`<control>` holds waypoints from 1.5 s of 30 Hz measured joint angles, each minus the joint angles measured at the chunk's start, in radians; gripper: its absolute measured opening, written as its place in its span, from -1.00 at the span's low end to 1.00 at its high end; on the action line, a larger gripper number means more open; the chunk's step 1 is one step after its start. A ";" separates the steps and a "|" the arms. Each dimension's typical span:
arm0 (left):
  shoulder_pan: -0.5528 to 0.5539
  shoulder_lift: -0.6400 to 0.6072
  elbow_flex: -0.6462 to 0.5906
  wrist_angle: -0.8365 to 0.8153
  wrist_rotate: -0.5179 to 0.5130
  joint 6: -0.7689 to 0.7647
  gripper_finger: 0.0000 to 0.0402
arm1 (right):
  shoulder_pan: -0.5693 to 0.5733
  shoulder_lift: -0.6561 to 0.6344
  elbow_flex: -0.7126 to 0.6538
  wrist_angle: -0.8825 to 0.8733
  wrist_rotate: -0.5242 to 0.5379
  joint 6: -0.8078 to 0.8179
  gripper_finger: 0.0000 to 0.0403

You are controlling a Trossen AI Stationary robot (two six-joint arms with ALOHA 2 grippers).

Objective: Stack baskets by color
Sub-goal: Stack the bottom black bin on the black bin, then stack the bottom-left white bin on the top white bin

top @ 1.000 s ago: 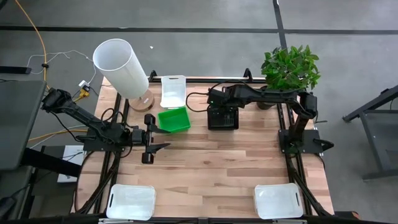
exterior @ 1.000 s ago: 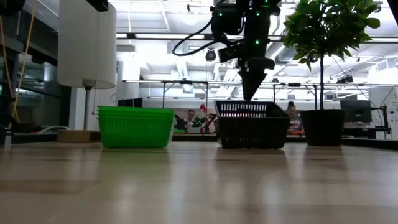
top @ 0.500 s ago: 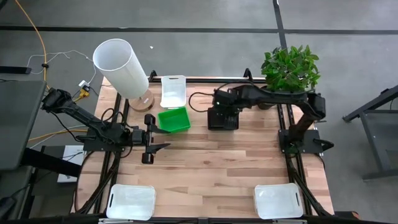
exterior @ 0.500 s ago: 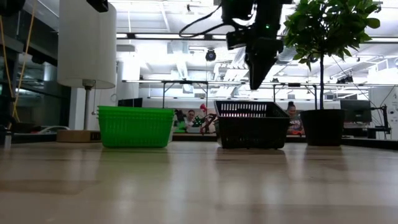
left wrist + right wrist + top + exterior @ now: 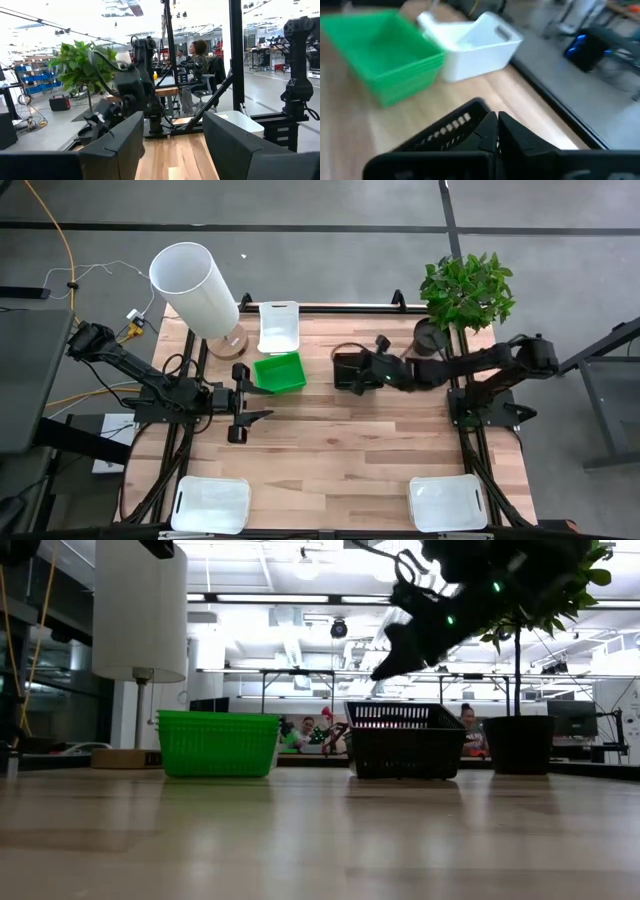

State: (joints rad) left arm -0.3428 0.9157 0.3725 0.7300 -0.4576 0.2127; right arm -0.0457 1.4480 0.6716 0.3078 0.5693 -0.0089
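Observation:
A black mesh basket (image 5: 345, 370) stands on the table toward the far edge, with a green basket (image 5: 280, 372) to its left and a white basket (image 5: 279, 327) beyond the green one. My right gripper (image 5: 380, 673) hangs shut above the black basket (image 5: 405, 740), slanting down toward the table's left and clear of the rim. In its wrist view the shut fingers (image 5: 497, 131) point toward the green basket (image 5: 385, 55) and the white basket (image 5: 475, 45). My left gripper (image 5: 250, 395) waits open at the table's left, just on the near side of the green basket.
Two more white baskets sit at the near left (image 5: 210, 505) and near right (image 5: 447, 503) corners. A tall white cylinder (image 5: 195, 285) stands at the far left and a potted plant (image 5: 465, 290) at the far right. Bare wood lies between.
My right gripper has risen out of the black basket but is still above it. It has tipped from pointing straight down to slanting toward the left, with the arm dropping lower. The black basket has stayed where it was.

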 joint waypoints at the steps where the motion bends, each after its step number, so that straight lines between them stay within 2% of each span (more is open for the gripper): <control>1: 0.000 0.000 0.000 0.000 0.000 0.000 -0.05 | 0.002 0.012 -0.031 0.074 0.030 0.018 -0.98; 4: 0.000 0.000 0.000 0.000 0.000 0.000 -0.05 | 0.000 0.044 -0.110 0.221 0.115 0.054 -0.99; 8: 0.000 0.000 0.000 0.005 -0.001 0.000 -0.05 | -0.014 0.081 -0.138 0.341 0.138 0.055 -1.00; 14: 0.002 0.000 0.000 0.008 -0.002 0.000 -0.05 | -0.053 0.159 -0.099 0.324 0.129 0.076 -1.00; 20: 0.002 0.000 0.000 0.006 -0.002 0.000 -0.05 | -0.101 0.214 -0.064 0.274 0.044 0.130 -1.00; 23: 0.002 0.000 0.000 0.002 -0.002 0.000 -0.05 | -0.104 0.205 -0.058 0.272 0.030 0.096 -1.00; 27: 0.002 0.000 0.000 -0.004 -0.003 0.001 -0.05 | -0.067 0.119 -0.055 0.268 0.023 0.009 -1.00; 30: 0.002 0.000 0.000 -0.008 -0.003 0.001 -0.05 | -0.024 0.028 -0.064 0.232 -0.048 -0.057 -1.00; 34: 0.002 0.000 0.000 -0.009 -0.003 0.000 -0.05 | 0.043 -0.084 -0.077 0.170 -0.267 -0.093 -1.00; 37: 0.002 0.000 0.000 -0.009 -0.011 0.001 -0.05 | 0.098 -0.133 -0.094 0.171 -0.392 -0.102 -1.00; 40: 0.002 0.000 0.000 -0.009 -0.026 0.001 -0.05 | 0.157 -0.148 -0.125 0.264 -0.415 -0.125 -1.00; 45: 0.002 0.000 0.000 -0.010 -0.027 0.001 -0.05 | 0.216 -0.138 -0.207 0.563 -0.373 -0.187 -1.00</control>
State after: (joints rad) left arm -0.3408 0.9157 0.3725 0.7204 -0.4850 0.2134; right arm 0.1705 1.3098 0.4649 0.8707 0.1967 -0.1962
